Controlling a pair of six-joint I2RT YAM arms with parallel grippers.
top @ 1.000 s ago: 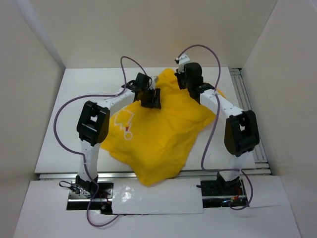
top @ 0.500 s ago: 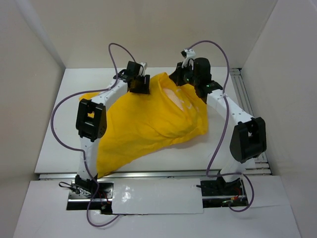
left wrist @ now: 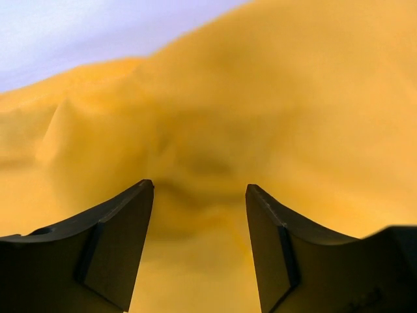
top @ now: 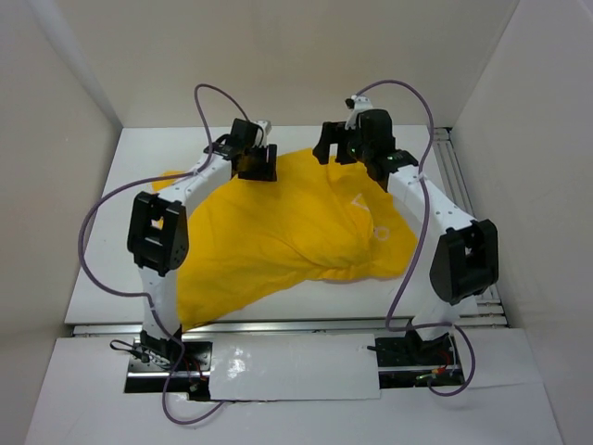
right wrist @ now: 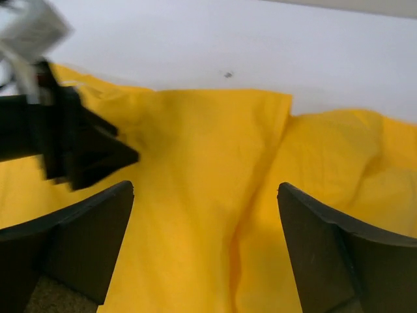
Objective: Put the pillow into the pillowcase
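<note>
The yellow pillowcase (top: 278, 232) lies rumpled and spread across the table, with a faint white print (top: 375, 227) near its right side. The pillow is hidden; no cream fabric shows in any view. My left gripper (top: 262, 171) sits low at the pillowcase's far left edge. Its fingers stand apart in the left wrist view (left wrist: 199, 189), with blurred yellow cloth (left wrist: 260, 98) filling the space beyond them. My right gripper (top: 332, 153) hovers over the far edge, wide open (right wrist: 205, 189) above a fold of the pillowcase (right wrist: 208, 163), with nothing between its fingers.
The white table (top: 120, 185) is boxed in by pale walls on three sides. A metal rail (top: 459, 176) runs along its right side. The left gripper's black body (right wrist: 65, 143) shows at the left of the right wrist view.
The right gripper opened and let go of the pillowcase, which dropped and spread flatter. The cream patch seen half a second ago is covered. The left arm shifted slightly left.
</note>
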